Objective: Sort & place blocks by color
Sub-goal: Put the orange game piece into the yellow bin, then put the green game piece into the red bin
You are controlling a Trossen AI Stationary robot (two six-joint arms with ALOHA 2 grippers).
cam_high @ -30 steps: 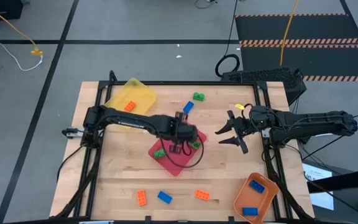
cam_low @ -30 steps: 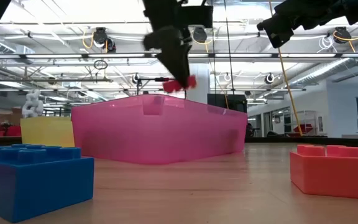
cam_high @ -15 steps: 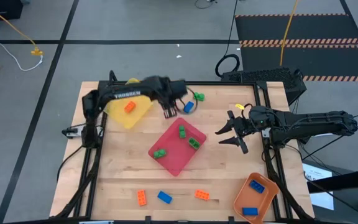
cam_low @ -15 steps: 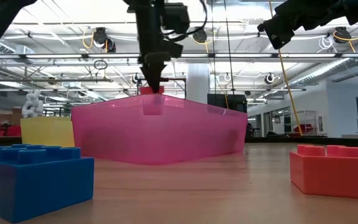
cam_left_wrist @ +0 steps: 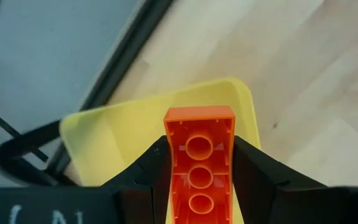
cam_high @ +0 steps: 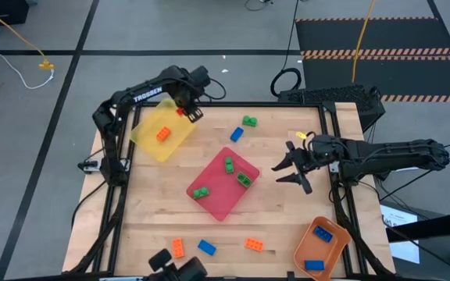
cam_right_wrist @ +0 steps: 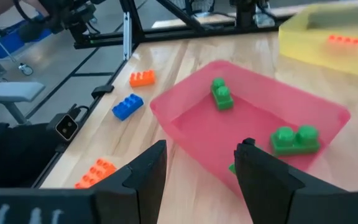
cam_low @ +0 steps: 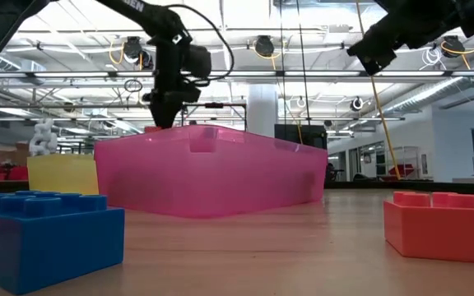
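- Two arms share the table: the left gripper (cam_high: 187,112) hangs over the far edge of the yellow tray (cam_high: 148,142), its fingers (cam_left_wrist: 148,177) pinching an orange brick (cam_left_wrist: 200,163) seen stud-hollows up in the left wrist view
- Moments before, this gripper stood above the pink tray (cam_high: 219,207) near the table's middle; it has since swung across to the yellow tray, so the carry looks nearly done and the drop is what remains
- Inside the yellow tray one orange block (cam_high: 162,134) already lies, which suggests orange belongs there
- The right gripper (cam_high: 291,166) waits beyond the pink tray on the side away from the yellow tray, fingers spread and empty, unmoved over the last second
- Three green blocks (cam_high: 228,165) rest in the pink tray; two blue ones (cam_high: 323,232) sit in the orange tray (cam_high: 306,250), well apart from the yellow tray at the opposite corner
- Still loose on the wood: a green block (cam_high: 249,121) and a blue block (cam_high: 237,134) toward the back, well to the right of the yellow tray, plus two orange and one blue along the front edge
- Only the left wrist view shows the held brick plainly; from above it is a red-orange speck at the fingertips
- At table height the pink tray's wall (cam_low: 212,173) hides the tray contents entirely
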